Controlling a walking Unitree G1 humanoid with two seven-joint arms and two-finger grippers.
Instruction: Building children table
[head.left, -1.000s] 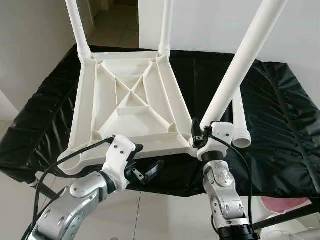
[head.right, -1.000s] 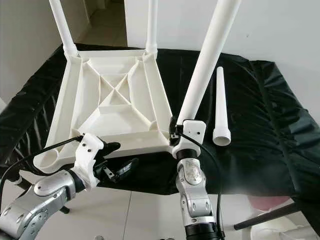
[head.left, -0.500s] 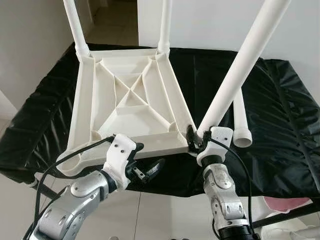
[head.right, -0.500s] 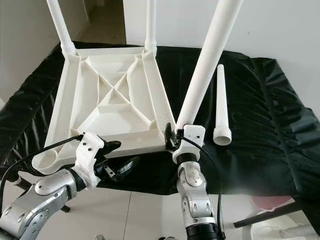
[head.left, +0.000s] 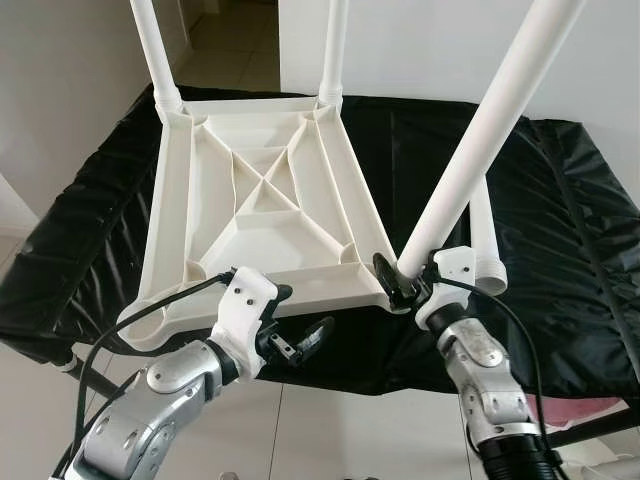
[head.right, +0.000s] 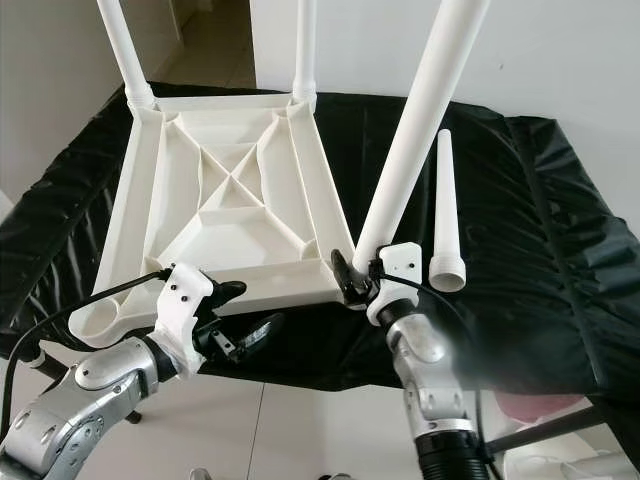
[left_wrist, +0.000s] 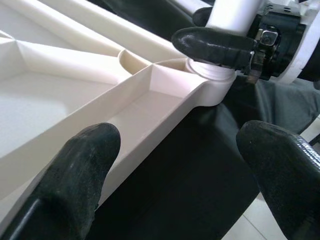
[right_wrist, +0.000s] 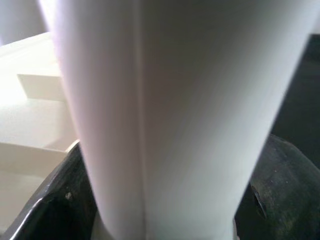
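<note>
The upturned white plastic table top (head.left: 250, 215) lies on the black cloth-covered table (head.left: 560, 230). The right gripper (head.left: 402, 281) clamps the long white plastic leg (head.left: 480, 140) standing in the near-right corner socket. The left gripper (head.left: 297, 338) hovers, fingers apart, at the near edge; a loose white tube leg (head.right: 444, 225) lies to the right of the gripped leg.

The three standing legs (head.left: 490, 130) run off the top edge, so their upper ends cannot be seen. The gripped leg hides part of the loose leg (head.right: 445, 215) lying on the black cover (head.left: 560, 220). The right wrist view is blurred at close range.
</note>
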